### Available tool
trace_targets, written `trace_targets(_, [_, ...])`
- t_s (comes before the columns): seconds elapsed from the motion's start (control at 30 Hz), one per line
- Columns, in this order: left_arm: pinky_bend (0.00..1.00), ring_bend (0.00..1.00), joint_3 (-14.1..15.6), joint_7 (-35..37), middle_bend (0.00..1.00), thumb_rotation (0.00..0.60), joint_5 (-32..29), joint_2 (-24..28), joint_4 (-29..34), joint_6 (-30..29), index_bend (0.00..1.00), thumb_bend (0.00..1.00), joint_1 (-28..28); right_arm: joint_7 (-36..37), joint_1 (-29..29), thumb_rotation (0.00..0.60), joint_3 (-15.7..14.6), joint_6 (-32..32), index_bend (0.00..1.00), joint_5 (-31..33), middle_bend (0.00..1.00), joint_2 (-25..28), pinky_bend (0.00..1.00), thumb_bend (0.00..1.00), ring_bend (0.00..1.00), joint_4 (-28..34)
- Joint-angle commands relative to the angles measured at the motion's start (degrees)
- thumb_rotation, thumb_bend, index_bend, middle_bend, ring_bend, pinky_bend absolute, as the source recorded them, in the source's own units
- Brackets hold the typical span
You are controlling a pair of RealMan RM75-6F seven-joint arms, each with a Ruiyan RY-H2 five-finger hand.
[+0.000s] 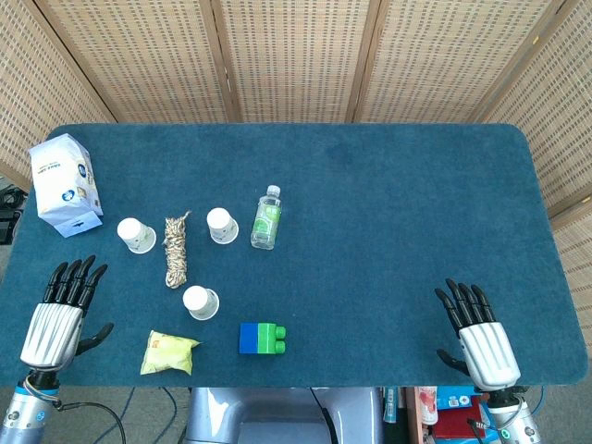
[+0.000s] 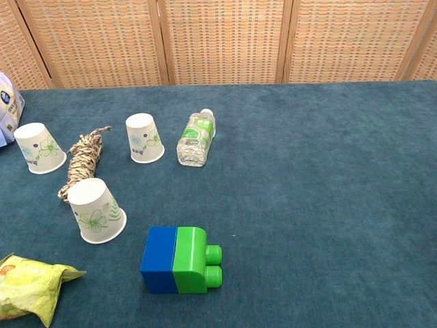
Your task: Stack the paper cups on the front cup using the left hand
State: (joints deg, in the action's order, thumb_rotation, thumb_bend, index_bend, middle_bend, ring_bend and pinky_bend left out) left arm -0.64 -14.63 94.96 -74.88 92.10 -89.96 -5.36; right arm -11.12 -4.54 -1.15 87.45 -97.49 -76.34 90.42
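Three paper cups are set upside down on the left part of the blue table (image 1: pixel 388 185). The front cup (image 1: pixel 201 302) is found nearest the robot, just beside the lower end of a coiled rope (image 1: pixel 175 250). The left cup (image 1: pixel 136 235) and the middle cup (image 1: pixel 222 225) are placed on either side of that rope. A lying bottle (image 1: pixel 266 217) is seen beside the middle cup. The left hand (image 1: pixel 63 314) is held open above the table's near edge, fingers spread, holding nothing. The right hand (image 1: pixel 478 333) is likewise held open and empty.
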Motion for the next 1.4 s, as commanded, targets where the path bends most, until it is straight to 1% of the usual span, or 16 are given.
trace_targets(0.03, [0.00, 0.00, 0.02, 0.07, 0.00, 0.600, -0.01, 0.02, -0.02, -0.01, 0.05, 0.21, 0.02, -0.09, 0.00, 0.600, -0.07, -0.05, 0.00, -0.04, 0.00, -0.08, 0.00, 0.00, 0.00, -0.07])
trace_targets(0.77, [0.00, 0.00, -0.02, 0.33, 0.00, 0.600, -0.25, 0.10, 0.44, 0.74, 0.05, 0.21, -0.40, 0.04, 0.11, 0.600, -0.09, 0.30, 0.00, -0.18, 0.00, 0.13, 0.00, 0.00, 0.00, 0.18])
trace_targets(0.93, [0.00, 0.00, -0.46, 0.25, 0.00, 0.600, -0.50, 0.29, 1.14, 0.75, 0.05, 0.20, -0.60, 0.72, 0.30, 0.600, -0.04, 1.01, 0.00, -0.42, 0.00, 0.52, 0.00, 0.00, 0.00, 0.55])
trace_targets(1.03, [0.00, 0.00, -1.46, -0.11, 0.00, 0.600, -1.38, 0.89, 1.97, 2.02, 0.05, 0.20, -1.62, 0.93, 0.36, 0.600, 0.02, 1.21, 0.00, -0.43, 0.00, 0.71, 0.00, 0.00, 0.00, 0.72])
trace_targets(1.13, [0.00, 0.00, -3.16, -1.85, 0.00, 0.600, -3.38, 2.65, 4.53, 5.58, 0.05, 0.20, -3.93, 1.12, 0.37, 0.600, 0.01, 1.28, 0.00, -0.52, 0.00, 0.83, 0.00, 0.00, 0.00, 0.87])
trace_targets(1.2, [0.00, 0.00, -5.22, -3.13, 0.00, 0.600, -5.97, 4.18, 7.05, 10.63, 0.05, 0.20, -7.21, 1.38, 0.34, 0.600, 0.03, 1.08, 0.00, -0.30, 0.00, 0.86, 0.00, 0.00, 0.00, 0.92])
trace_targets(1.27, [0.00, 0.00, -7.38, -4.14, 0.00, 0.600, -10.19, 5.50, 8.96, 16.06, 0.06, 0.20, -10.29, 1.65, 0.25, 0.600, 0.05, 0.85, 0.00, -0.14, 0.00, 0.90, 0.00, 0.00, 0.00, 0.91])
trace_targets(1.3, [0.00, 0.00, -7.99, -4.54, 0.00, 0.600, -11.59, 5.90, 9.61, 17.58, 0.06, 0.20, -11.15, 1.74, 0.21, 0.600, 0.05, 0.77, 0.00, -0.10, 0.00, 0.91, 0.00, 0.00, 0.00, 0.89])
trace_targets(1.4, [0.00, 0.00, -11.55, -5.65, 0.00, 0.600, -18.65, 6.90, 11.75, 24.14, 0.09, 0.20, -15.68, 2.33, 0.05, 0.600, 0.18, 0.21, 0.00, 0.50, 0.00, 0.90, 0.00, 0.00, 0.00, 0.75])
